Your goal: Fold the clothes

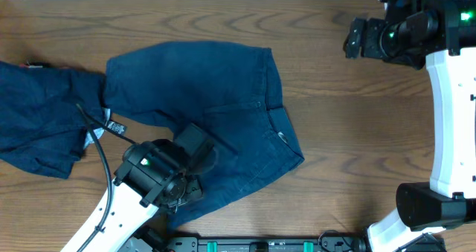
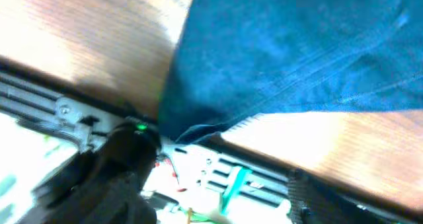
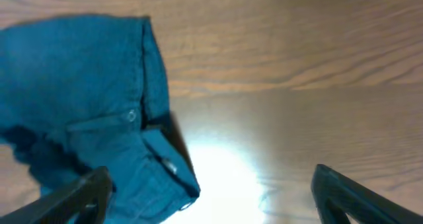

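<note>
A dark navy pair of shorts (image 1: 208,96) lies spread in the middle of the table, waistband and button toward the right. A second navy garment (image 1: 37,122) lies at the left, with small white and black tags (image 1: 111,126) at its edge. My left gripper (image 1: 195,149) hovers over the shorts' lower part; the left wrist view shows the hem (image 2: 291,45) at the table's front edge, and its fingers (image 2: 211,201) are apart and empty. My right gripper (image 1: 355,38) is far back right, open and empty (image 3: 221,201), with the shorts' waistband (image 3: 142,128) to its left.
A black and white rail with green parts (image 2: 218,174) runs along the table's front edge (image 1: 260,244). The right arm's white base (image 1: 446,133) stands at the right side. Bare wood (image 1: 357,133) lies to the right of the shorts.
</note>
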`<state>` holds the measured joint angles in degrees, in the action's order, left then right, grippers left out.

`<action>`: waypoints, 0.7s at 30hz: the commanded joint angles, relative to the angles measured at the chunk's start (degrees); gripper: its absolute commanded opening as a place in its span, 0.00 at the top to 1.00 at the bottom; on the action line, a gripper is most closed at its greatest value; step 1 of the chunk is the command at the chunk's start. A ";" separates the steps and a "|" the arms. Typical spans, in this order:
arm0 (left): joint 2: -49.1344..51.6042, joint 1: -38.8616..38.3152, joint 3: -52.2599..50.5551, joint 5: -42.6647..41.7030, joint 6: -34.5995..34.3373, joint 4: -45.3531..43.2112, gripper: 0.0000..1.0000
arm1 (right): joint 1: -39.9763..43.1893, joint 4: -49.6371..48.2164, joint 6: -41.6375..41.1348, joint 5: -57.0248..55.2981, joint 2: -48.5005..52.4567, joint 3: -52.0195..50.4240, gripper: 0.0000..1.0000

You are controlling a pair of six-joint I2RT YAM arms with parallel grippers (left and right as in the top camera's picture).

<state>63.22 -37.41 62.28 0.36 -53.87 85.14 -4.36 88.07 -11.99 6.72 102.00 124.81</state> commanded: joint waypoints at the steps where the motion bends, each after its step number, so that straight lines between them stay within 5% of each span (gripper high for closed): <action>1: -0.17 -0.07 -0.17 1.03 -0.92 -1.77 0.17 | -3.15 2.08 4.00 7.58 0.68 -0.70 0.01; 11: -0.17 0.09 -0.17 9.18 -0.87 -6.25 0.21 | -11.10 -5.31 4.33 10.86 0.68 -23.30 0.01; 16: -0.35 0.09 -0.17 9.35 -0.85 -6.19 0.21 | -10.54 -15.43 4.33 16.72 0.68 -37.57 0.20; 21: -0.76 0.09 -0.17 9.33 -0.85 -6.21 0.21 | -11.08 -22.01 4.46 17.38 0.68 -46.62 0.19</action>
<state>63.20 -37.39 62.22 8.12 -54.22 78.83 -14.94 67.35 -8.03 21.54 102.69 81.06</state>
